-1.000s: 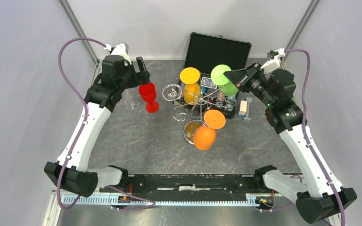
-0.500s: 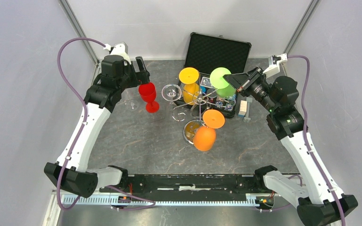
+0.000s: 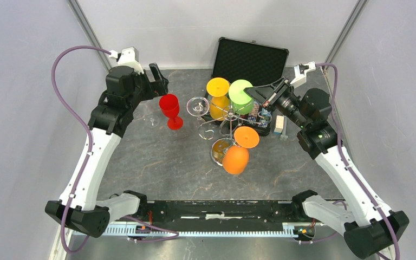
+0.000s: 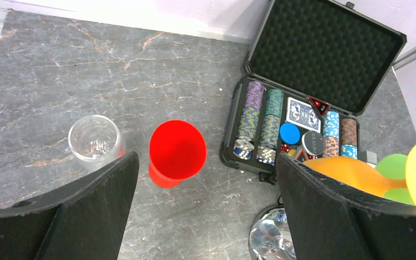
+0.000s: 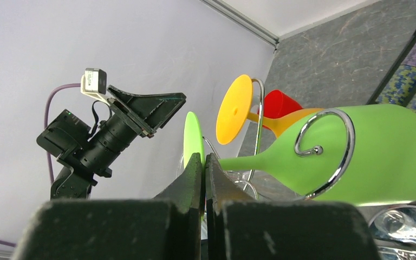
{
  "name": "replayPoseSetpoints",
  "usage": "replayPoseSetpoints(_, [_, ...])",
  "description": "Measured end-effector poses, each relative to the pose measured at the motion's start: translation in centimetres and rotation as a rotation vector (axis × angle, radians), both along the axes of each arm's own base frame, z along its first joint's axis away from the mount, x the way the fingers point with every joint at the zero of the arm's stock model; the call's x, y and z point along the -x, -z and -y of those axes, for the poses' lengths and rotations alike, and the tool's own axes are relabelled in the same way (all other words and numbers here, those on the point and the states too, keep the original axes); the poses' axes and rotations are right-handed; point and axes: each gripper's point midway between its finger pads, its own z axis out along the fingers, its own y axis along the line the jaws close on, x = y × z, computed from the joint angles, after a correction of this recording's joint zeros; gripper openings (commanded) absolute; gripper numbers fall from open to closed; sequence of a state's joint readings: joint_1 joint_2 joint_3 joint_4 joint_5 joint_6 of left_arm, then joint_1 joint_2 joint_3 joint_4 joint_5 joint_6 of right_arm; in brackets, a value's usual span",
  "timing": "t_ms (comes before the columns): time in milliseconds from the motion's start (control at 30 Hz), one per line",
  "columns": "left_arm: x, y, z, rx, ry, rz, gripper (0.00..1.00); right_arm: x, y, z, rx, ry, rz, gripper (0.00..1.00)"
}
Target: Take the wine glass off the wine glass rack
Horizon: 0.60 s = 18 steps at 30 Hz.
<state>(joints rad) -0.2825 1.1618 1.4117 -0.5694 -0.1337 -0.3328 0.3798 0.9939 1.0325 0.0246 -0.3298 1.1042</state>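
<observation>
The chrome wine glass rack (image 3: 228,116) stands mid-table on its round mirrored base (image 3: 220,149). A green wine glass (image 3: 240,91) lies tilted at the rack's top right. My right gripper (image 3: 258,94) is shut on the rim of its flat foot (image 5: 193,135), and a curled chrome arm (image 5: 325,151) overlaps its bowl (image 5: 382,157). A yellow glass (image 3: 218,88), an orange glass (image 3: 235,158) and a clear glass (image 3: 197,105) hang on the rack. My left gripper (image 3: 157,84) is open and empty, above a red glass (image 4: 176,150) that stands upright on the table.
An open black foam-lined case (image 3: 249,59) with poker chips (image 4: 264,116) and cards lies behind the rack. A clear glass (image 4: 95,139) stands left of the red one. A small block (image 3: 279,124) sits right of the case. Grey walls and frame posts close in the sides.
My right gripper has moved left with the green glass's foot, carrying the glass towards the rack's middle. My left arm has drawn back and up a little from the red glass.
</observation>
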Motion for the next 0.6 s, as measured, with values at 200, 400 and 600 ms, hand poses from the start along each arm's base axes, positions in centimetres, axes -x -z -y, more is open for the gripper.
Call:
replayPoseSetpoints(200, [0.5, -0.6, 0.1, 0.009, 0.013, 0.015, 1.00, -1.6, 0.3, -0.6, -0.038, 0.006, 0.020, 0.00])
replayPoseSetpoints(400, [1.8, -2.3, 0.1, 0.043, 0.027, 0.063, 1.00, -3.1, -0.3, -0.2, -0.047, 0.064, 0.062, 0.00])
replayPoseSetpoints(600, [2.9, -3.6, 1.1, 0.115, 0.074, 0.088, 1.00, -4.0, -1.8, 0.9, -0.027, 0.143, 0.166, 0.00])
